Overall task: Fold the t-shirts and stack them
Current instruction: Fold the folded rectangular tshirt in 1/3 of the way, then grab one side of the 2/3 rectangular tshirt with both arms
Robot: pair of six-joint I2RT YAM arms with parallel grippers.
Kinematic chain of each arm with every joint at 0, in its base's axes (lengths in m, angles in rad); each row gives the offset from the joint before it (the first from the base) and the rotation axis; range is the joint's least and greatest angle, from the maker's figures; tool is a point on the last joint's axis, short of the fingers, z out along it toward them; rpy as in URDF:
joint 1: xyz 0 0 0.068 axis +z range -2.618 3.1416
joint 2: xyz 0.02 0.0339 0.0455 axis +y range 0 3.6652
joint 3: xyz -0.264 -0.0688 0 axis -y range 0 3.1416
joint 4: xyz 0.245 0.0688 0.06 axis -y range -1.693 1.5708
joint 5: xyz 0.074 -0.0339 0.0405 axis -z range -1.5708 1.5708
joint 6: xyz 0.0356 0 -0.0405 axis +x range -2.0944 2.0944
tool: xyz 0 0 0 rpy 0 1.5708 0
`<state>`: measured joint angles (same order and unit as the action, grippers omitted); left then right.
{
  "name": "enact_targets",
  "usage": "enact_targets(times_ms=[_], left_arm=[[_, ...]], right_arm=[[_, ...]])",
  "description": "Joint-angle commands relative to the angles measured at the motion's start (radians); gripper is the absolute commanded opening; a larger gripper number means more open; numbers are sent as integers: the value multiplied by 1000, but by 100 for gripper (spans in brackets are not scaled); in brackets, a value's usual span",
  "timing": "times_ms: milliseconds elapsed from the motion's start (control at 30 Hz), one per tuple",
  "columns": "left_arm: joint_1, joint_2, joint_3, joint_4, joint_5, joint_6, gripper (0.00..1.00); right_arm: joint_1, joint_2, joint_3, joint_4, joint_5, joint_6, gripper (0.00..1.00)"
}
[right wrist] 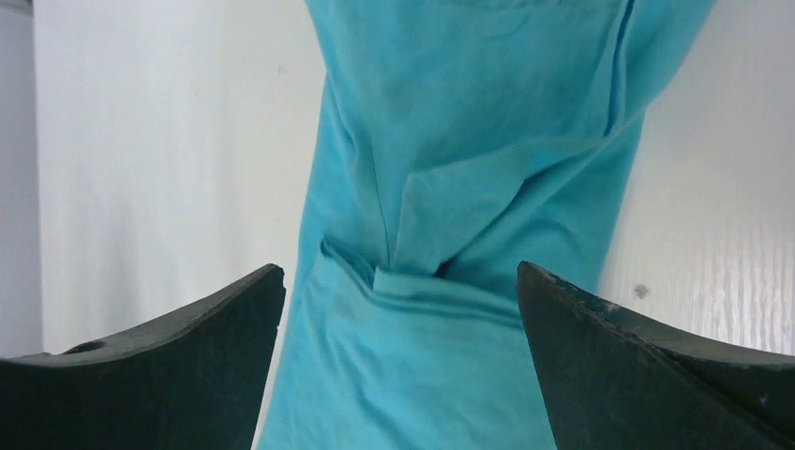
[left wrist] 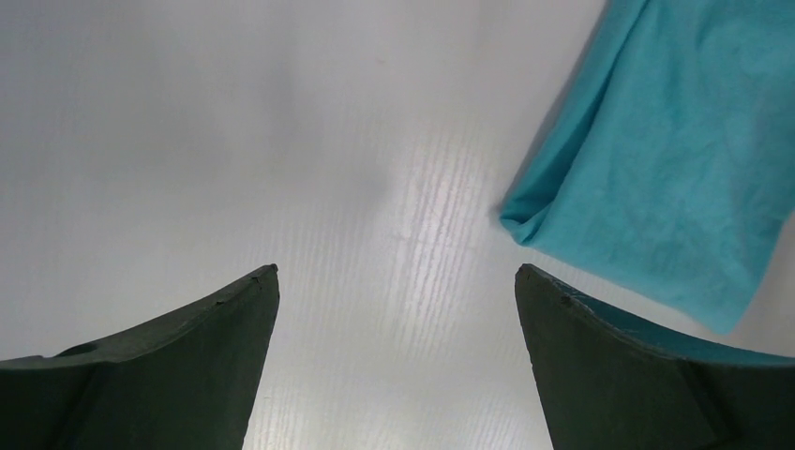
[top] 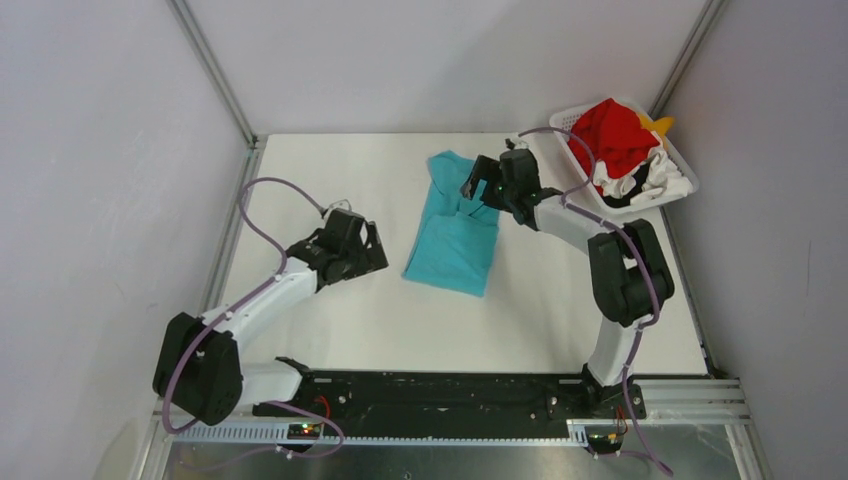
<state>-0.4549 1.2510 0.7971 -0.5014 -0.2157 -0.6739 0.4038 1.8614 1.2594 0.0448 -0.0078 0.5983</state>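
- Right now the right gripper [right wrist: 398, 281] stands wide open and has hold of nothing.
- It hangs over the far end of the teal t-shirt [top: 455, 235]. Its wrist view shows creased, bunched cloth spread below and between the two fingers. Whether the fingertips touch the cloth cannot be told.
- The left gripper [left wrist: 396, 281] is also spread as wide as it goes, and it is empty.
- It sits low over bare table [top: 350, 320], near the left side of the teal t-shirt but apart from it. In its wrist view, a folded corner of the shirt lies just beyond the right finger, with white tabletop between the fingers.
- The teal t-shirt lies flat near the middle of the table, between the two grippers. It is folded into a long, fairly narrow shape that runs from far to near at a slight slant. The far end is rumpled and the near end is squarer.
- A white perforated basket [top: 684, 170] stands at the far right corner of the table, just behind the right arm's wrist.
- Heaped in the basket are the other t-shirts, all unfolded. A red t-shirt [top: 612, 135] is on top, a white-and-black t-shirt [top: 655, 180] is at the near side, and a yellow-orange t-shirt [top: 660, 125] peeks out at the far edge.
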Motion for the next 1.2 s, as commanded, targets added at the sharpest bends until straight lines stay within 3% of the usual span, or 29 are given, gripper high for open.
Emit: enact_targets(times_ms=[0,133,267,333,500,667,833,1133,1167], left_arm=[[0,33,3,91,111,-14,100],[-1,125,30,158,254,-25,100],[-3,248,75,201,374,-43,93],[-8,302,94,218,407,-63,86],[-33,391,113,237,417,-104,79],[-41,436,121,237,405,-118,58],[-42,460,119,237,417,-115,46],[-44,489,127,239,388,-119,13],[-44,493,131,238,387,-118,5]], right_arm=[[51,-110,-19,-154,-48,-137,97],[112,-301,-205,-229,-42,-173,96],[186,-445,-376,-263,-8,-164,96],[205,-475,-428,-278,-15,-120,97],[255,-457,-499,-278,-17,-56,95],[268,-415,-517,-259,46,-20,91],[272,-407,-528,-246,80,16,87],[274,-349,-549,-181,31,44,62],[274,-346,-549,-176,23,44,58]])
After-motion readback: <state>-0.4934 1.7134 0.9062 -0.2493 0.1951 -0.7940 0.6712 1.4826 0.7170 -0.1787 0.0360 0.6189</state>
